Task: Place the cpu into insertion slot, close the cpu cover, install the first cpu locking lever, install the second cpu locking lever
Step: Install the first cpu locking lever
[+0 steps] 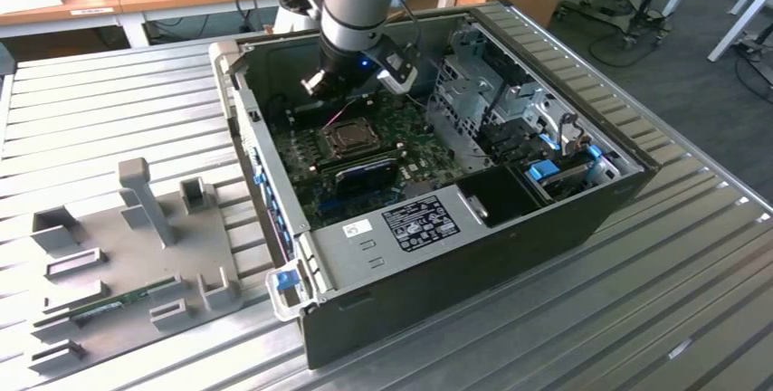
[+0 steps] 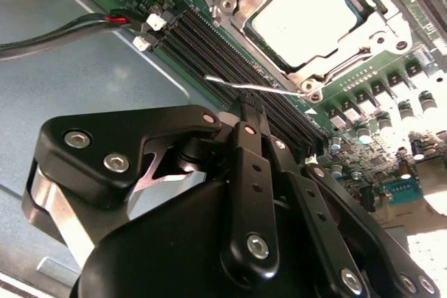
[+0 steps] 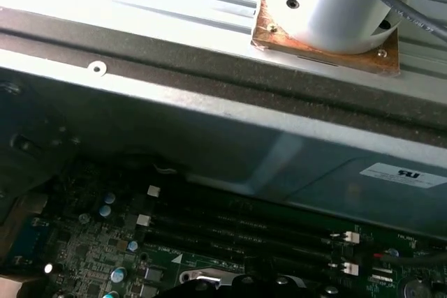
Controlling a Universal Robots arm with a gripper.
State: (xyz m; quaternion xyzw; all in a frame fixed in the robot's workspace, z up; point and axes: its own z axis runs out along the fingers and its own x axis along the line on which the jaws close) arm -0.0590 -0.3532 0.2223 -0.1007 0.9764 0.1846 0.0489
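The cpu [image 2: 300, 19] lies pale and flat inside the insertion slot [image 1: 350, 135] on the green board. The silver cpu cover [image 2: 234, 5] is down around it, and the chip shows through its window. From the socket's corner a thin silver locking lever [image 2: 258, 87] sticks out over the black memory slots [image 2: 209, 47]. My gripper [image 2: 243, 108] is shut with nothing seen between its fingers. Its tips sit just short of that lever's rod; I cannot tell whether they touch it. In the exterior view the gripper [image 1: 342, 92] hangs inside the open case, just behind the socket.
Black and red cables [image 2: 63, 29] run along the board's edge beside the memory slots. The case wall [image 3: 209, 123] rises close behind the gripper. A grey drive cage [image 1: 483, 83] stands at the exterior view's right. A grey fixture plate [image 1: 133, 246] lies outside the case on the ribbed table.
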